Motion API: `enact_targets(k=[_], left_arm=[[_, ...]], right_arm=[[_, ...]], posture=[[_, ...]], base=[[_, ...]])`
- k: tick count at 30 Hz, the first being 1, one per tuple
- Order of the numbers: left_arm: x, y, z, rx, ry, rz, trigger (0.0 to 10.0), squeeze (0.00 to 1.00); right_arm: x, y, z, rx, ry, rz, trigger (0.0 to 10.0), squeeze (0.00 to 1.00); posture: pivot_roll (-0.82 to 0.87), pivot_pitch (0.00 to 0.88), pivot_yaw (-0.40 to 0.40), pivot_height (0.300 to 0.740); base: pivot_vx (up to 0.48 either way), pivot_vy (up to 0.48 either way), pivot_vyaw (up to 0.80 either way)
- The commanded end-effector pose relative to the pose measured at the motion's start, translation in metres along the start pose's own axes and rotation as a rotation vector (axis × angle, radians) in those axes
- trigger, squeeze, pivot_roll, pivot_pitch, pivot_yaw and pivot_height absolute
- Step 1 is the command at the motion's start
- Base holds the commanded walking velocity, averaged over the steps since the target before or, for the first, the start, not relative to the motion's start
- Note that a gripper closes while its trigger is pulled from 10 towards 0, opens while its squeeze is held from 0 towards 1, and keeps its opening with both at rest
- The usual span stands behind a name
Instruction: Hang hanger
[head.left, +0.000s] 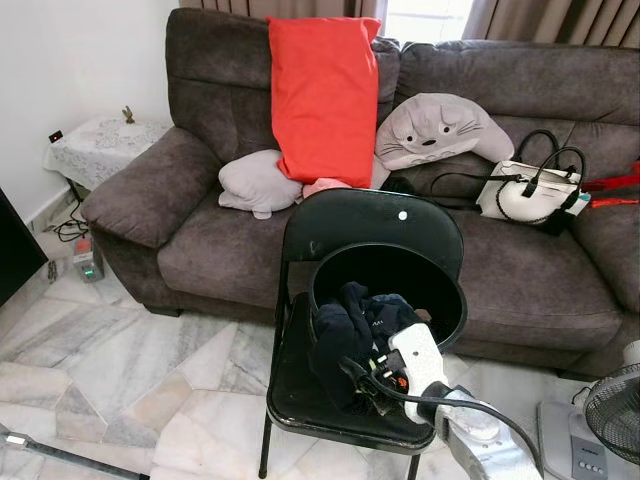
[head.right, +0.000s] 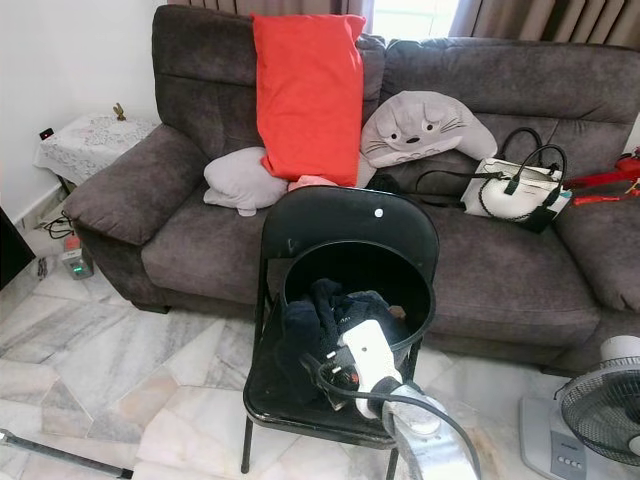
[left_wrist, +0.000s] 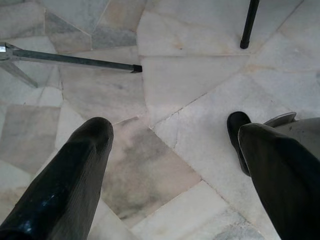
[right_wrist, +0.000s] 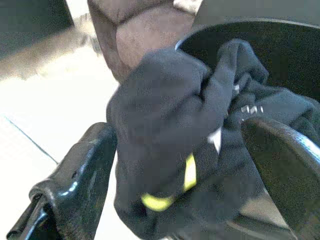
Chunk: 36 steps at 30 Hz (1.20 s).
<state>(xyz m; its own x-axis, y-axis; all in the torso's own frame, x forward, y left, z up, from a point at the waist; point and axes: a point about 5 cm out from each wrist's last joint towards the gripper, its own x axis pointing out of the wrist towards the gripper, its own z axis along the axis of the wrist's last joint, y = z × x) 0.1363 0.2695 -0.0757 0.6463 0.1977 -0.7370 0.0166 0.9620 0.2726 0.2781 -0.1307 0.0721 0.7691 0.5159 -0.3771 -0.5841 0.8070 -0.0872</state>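
Right wrist view looks along the right gripper (right_wrist: 175, 165), whose two black fingers (right_wrist: 75, 175) stand spread on either side of a dark garment (right_wrist: 170, 125) with a yellow-green mark on it; whether the fingers press the cloth cannot be told. From the head views, the right gripper (head.left: 375, 385) reaches in from below at the front rim of a black round basket (head.left: 440, 290), where the dark garment spills over the edge. The basket sits on the seat of a black folding chair (head.left: 330, 225) standing on the marble floor (head.left: 130, 370). No hanger can be made out among the clothing.

The left gripper (left_wrist: 170, 165) hangs low over the floor tiles, its jaws spread wide with bare tile between them; a thin metal bar (left_wrist: 75, 60) lies on the floor nearby, and a black chair leg (left_wrist: 248, 25) stands beyond.

At the right edge, near the chair, stands a fan (head.left: 610, 410). Behind the chair is a dark brown sofa (head.left: 200, 240) carrying a red cushion (head.left: 325, 95) leaning upright, a grey cushion (head.left: 255, 183), a grey plush pillow with a face (head.left: 440, 128), and a white handbag with black handles (head.left: 525, 190). To the sofa's left is a small side table with a lace cloth (head.left: 100, 140).
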Motion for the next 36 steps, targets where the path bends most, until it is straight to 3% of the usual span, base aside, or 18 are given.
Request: enact_targets(k=[1,3,6,8,11,12,13,14,17,18,19,30,31,32,33,35,36], left_arm=[[0.0,-0.002,-0.003,-0.014,0.025,0.005,10.0,0.0],[0.0,-0.005,-0.004,-0.014,0.028,0.001,10.0,0.0],[0.0,-0.009,-0.004,-0.011,0.033,-0.006,10.0,0.0],[0.001,-0.01,-0.004,-0.01,0.039,-0.009,10.0,0.0],[0.001,-0.011,-0.005,-0.011,0.051,-0.011,10.0,0.0],[0.001,-0.011,-0.006,-0.011,0.055,-0.011,10.0,0.0],[0.001,-0.011,-0.006,-0.011,0.058,-0.011,10.0,0.0],[0.001,-0.012,-0.007,-0.011,0.065,-0.011,10.0,0.0],[0.0,-0.013,-0.01,-0.008,0.081,-0.015,10.0,0.0],[0.0,-0.013,-0.011,-0.01,0.087,-0.015,10.0,0.0],[-0.001,-0.014,-0.012,-0.012,0.092,-0.015,10.0,0.0],[-0.001,-0.013,-0.015,-0.005,0.115,-0.014,10.0,0.0],[-0.001,-0.012,-0.015,-0.006,0.114,-0.013,10.0,0.0],[-0.001,-0.012,-0.015,-0.006,0.113,-0.013,10.0,0.0],[-0.001,-0.012,-0.015,-0.005,0.113,-0.013,10.0,0.0],[-0.001,-0.011,-0.014,0.014,0.113,-0.024,10.0,0.0],[-0.001,-0.011,-0.014,0.018,0.113,-0.027,10.0,0.0]], right_arm=[[-0.002,0.001,-0.001,-0.112,0.046,-0.002,10.0,0.0],[-0.003,0.0,-0.003,-0.111,0.068,-0.011,10.0,0.0],[-0.004,-0.001,-0.005,0.078,0.084,-0.051,10.0,0.0],[-0.005,0.0,-0.009,0.138,0.109,-0.05,10.0,0.0],[-0.004,0.003,-0.011,0.155,0.097,-0.037,10.0,0.0],[-0.003,0.003,-0.012,0.164,0.097,-0.038,8.9,0.0],[-0.003,0.003,-0.012,0.169,0.097,-0.039,8.9,0.0],[-0.001,0.002,-0.013,0.222,0.103,-0.052,0.0,0.0],[0.003,0.003,-0.014,0.286,0.113,-0.044,0.0,0.0],[0.004,0.003,-0.016,0.28,0.129,-0.044,7.0,0.0],[0.005,0.004,-0.021,0.274,0.16,-0.04,10.0,0.0],[0.005,0.007,-0.027,0.326,0.156,-0.053,10.0,0.0],[0.006,0.007,-0.025,0.328,0.143,-0.054,6.7,0.0],[0.007,0.006,-0.024,0.331,0.134,-0.054,0.8,0.0],[0.007,0.006,-0.023,0.33,0.13,-0.049,0.0,0.0],[0.009,0.007,-0.025,0.305,0.154,-0.044,0.0,0.0],[0.009,0.007,-0.027,0.299,0.162,-0.044,8.5,0.0]], posture=[[-0.09,0.058,-0.003,0.74],[-0.09,0.063,-0.002,0.74],[-0.09,0.066,-0.002,0.74],[-0.09,0.075,-0.003,0.74],[-0.09,0.079,-0.003,0.74],[-0.09,0.079,-0.003,0.74],[-0.09,0.079,-0.003,0.74],[-0.09,0.082,-0.003,0.74],[-0.08,0.086,-0.005,0.74],[-0.08,0.086,-0.005,0.74],[-0.08,0.088,-0.008,0.74],[-0.08,0.095,-0.005,0.74],[-0.08,0.095,-0.005,0.74],[-0.07,0.094,-0.005,0.74],[-0.08,0.094,-0.005,0.74],[-0.08,0.094,-0.004,0.74],[-0.08,0.094,-0.004,0.74]], base=[[0.0,0.0,0.0],[0.0,0.0,0.0],[0.0,0.0,0.0],[0.0,0.0,0.0],[0.0,0.0,0.0],[0.0,0.0,0.0],[0.0,0.0,0.0],[0.0,0.0,0.0],[0.0,0.0,0.0],[0.0,0.0,0.0],[0.0,0.0,0.0],[0.0,0.0,0.0],[0.0,0.0,0.0],[0.0,0.0,0.0],[0.0,0.0,0.0],[0.0,0.0,0.0],[0.0,0.0,0.0]])
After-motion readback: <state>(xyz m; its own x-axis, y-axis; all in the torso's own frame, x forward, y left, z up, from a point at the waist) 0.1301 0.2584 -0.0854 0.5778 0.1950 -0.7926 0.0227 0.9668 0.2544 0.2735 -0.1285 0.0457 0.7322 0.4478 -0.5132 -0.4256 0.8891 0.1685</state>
